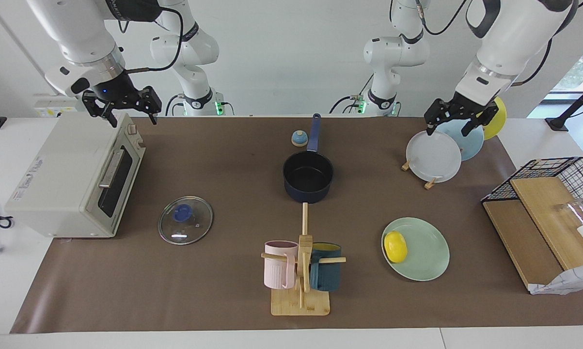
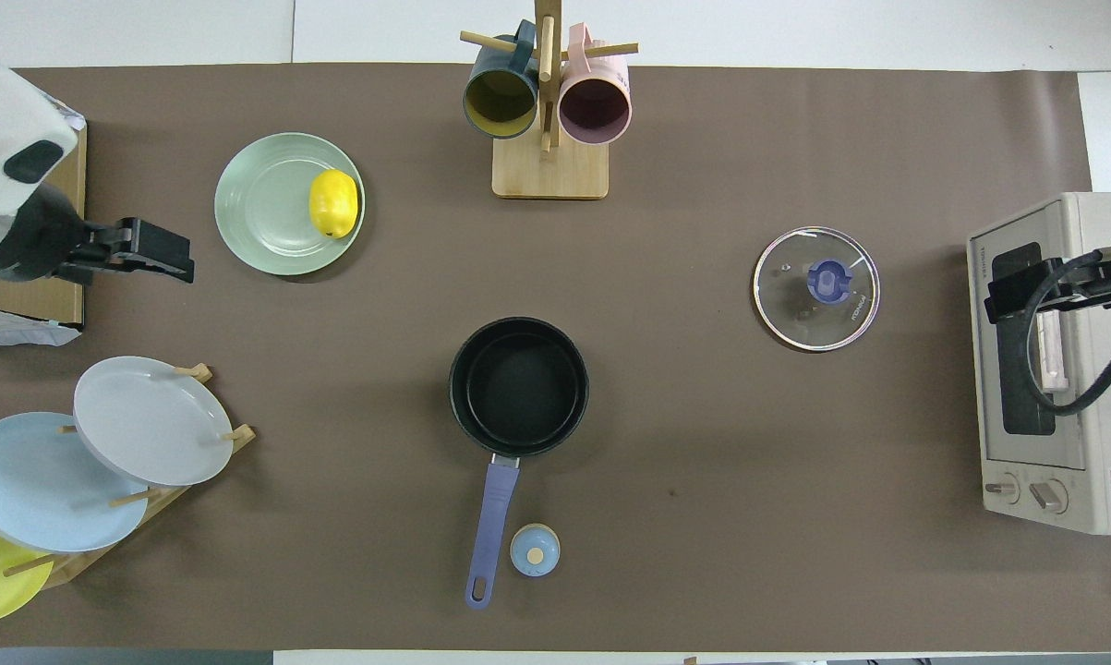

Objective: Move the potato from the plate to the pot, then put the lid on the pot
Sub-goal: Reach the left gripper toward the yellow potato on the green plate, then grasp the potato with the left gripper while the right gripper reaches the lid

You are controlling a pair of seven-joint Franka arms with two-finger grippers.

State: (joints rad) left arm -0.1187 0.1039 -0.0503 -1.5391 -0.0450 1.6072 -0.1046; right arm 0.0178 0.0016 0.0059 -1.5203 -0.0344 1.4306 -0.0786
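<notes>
The potato (image 1: 396, 246) — smooth, bright yellow, oval — is lying on the plate (image 1: 427, 252); the left tool (image 1: 455, 121) is hanging open and empty above the mat between the plate rack (image 1: 429, 183) and the plate.

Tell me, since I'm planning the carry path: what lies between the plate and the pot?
Nothing: in the overhead view only bare brown mat separates the plate, holding the potato, from the pot.

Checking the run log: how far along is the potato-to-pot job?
Nothing done yet. The potato sits on the plate, the pot is empty, and the lid lies flat on the table beside the toaster oven. In hand: the left end effector, open and empty, is up over the mat between the plate rack and the potato's plate. The right end effector waits open over the toaster oven. Both steps are left.
</notes>
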